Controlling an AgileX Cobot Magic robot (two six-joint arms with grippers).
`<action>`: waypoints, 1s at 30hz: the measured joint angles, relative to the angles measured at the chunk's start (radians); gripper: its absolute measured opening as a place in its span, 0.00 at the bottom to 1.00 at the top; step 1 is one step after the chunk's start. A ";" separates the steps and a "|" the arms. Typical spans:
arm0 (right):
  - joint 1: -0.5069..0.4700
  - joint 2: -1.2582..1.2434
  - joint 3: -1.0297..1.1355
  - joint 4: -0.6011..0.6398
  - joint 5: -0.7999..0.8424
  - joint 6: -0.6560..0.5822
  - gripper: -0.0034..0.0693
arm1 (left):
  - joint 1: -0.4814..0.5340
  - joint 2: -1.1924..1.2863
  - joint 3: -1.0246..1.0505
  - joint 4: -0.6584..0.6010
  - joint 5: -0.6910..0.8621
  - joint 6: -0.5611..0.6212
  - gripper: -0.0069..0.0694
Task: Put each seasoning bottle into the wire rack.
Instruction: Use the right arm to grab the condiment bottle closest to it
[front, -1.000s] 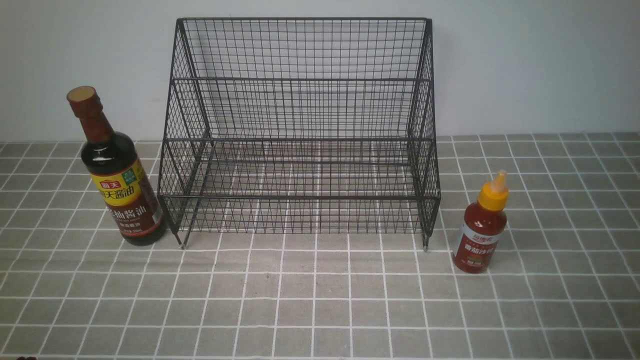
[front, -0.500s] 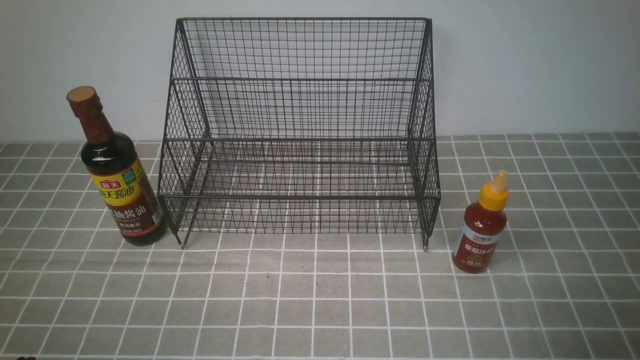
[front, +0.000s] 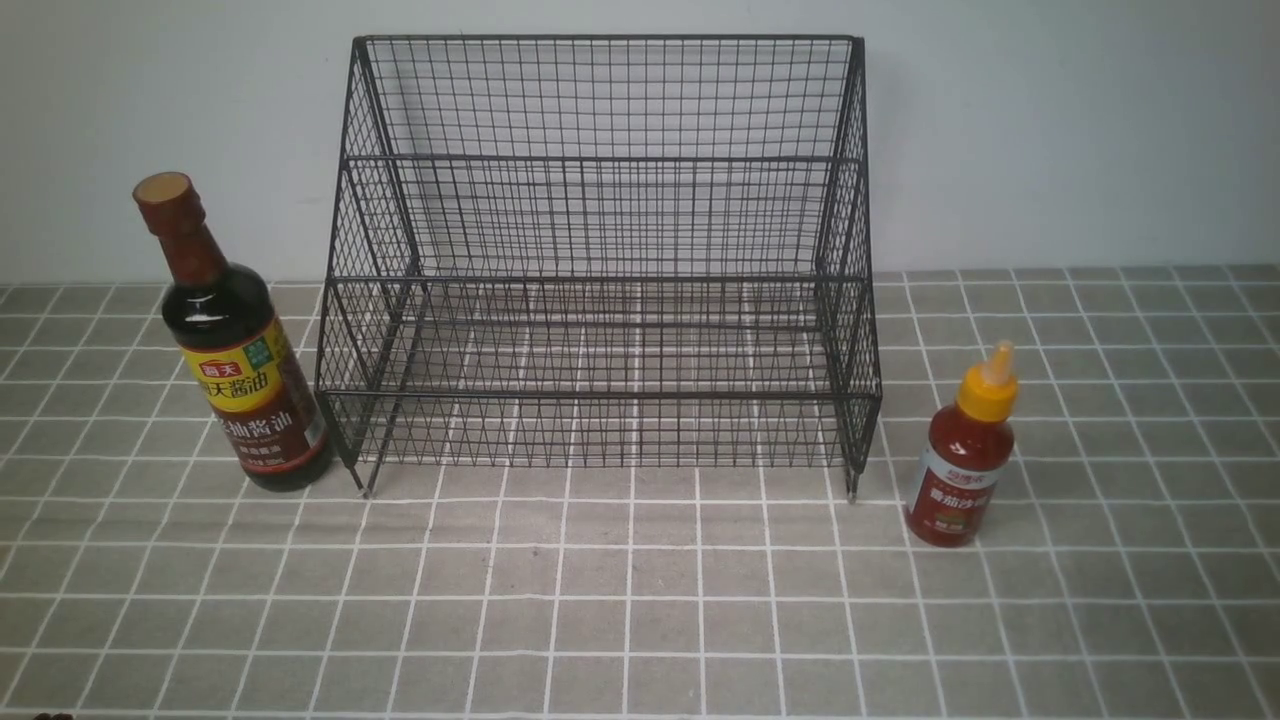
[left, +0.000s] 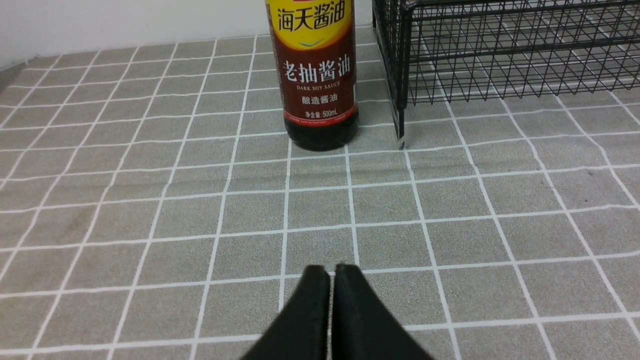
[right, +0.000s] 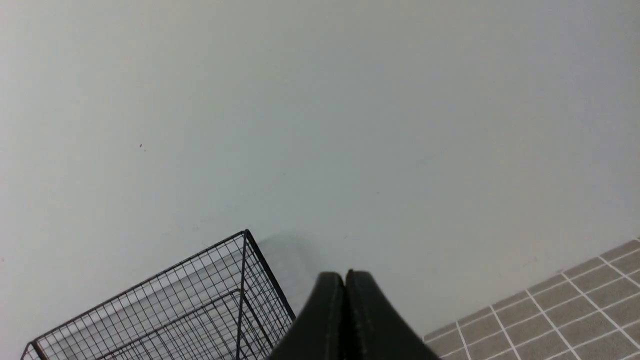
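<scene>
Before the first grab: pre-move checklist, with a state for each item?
1. Soy-sauce bottle upright, outside the wire rack on its left: ok.
2. Red sauce bottle upright, outside the rack on its right: ok.
3. Rack tiers free to take bottles: ok, nothing sits in them.
4. Left gripper open for a grasp: not ok, shut, short of the soy-sauce bottle it faces.
5. Right gripper open and aimed at its bottle: not ok, shut, facing the wall above the rack; the red sauce bottle is not in its wrist view.
6. Finger room between soy-sauce bottle and the rack's leg: cannot tell, the gap looks narrow.
</scene>
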 joint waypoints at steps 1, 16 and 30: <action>0.000 0.000 0.000 0.003 -0.038 0.012 0.03 | 0.000 0.000 0.000 0.000 0.000 0.000 0.08; 0.007 0.597 -0.742 -0.070 0.814 -0.214 0.03 | 0.000 0.000 0.000 0.000 0.000 0.000 0.08; 0.103 1.376 -1.339 -0.020 1.235 -0.450 0.35 | 0.000 0.000 0.000 0.000 0.000 0.000 0.08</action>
